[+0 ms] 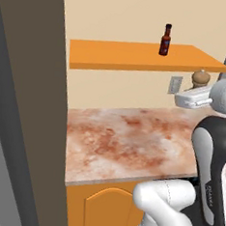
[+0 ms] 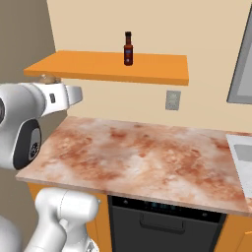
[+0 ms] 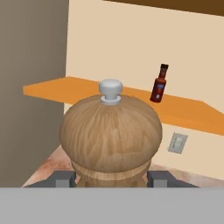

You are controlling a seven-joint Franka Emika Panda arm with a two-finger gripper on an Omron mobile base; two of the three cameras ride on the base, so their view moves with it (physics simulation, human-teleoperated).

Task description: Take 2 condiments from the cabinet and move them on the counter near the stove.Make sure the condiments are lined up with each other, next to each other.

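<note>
Pepper mill (image 3: 110, 133) is seen large in the hand view, clamped at its lower body between the two dark fingertips (image 3: 64, 178) of the end effector (image 3: 110, 179), which are pressed against its sides; the base of the mill is cut off below the fingers and cannot be made out. Its long axis runs up the hand view, the round knob pointing toward the top of that view. In the left base view only the mill's head (image 1: 200, 78) is seen above the white hand, just under the right end of the shelf (image 1: 139, 56); in the right base view a sliver of it (image 2: 47, 78) is seen behind the arm, and the fingers are hidden. The mill is held in the air above the desk (image 2: 142, 155), apart from it. Sauce bottle (image 2: 128, 48) is stood upright on the orange shelf, cap up. A wall socket (image 2: 172, 100) is seen beneath the shelf.
</note>
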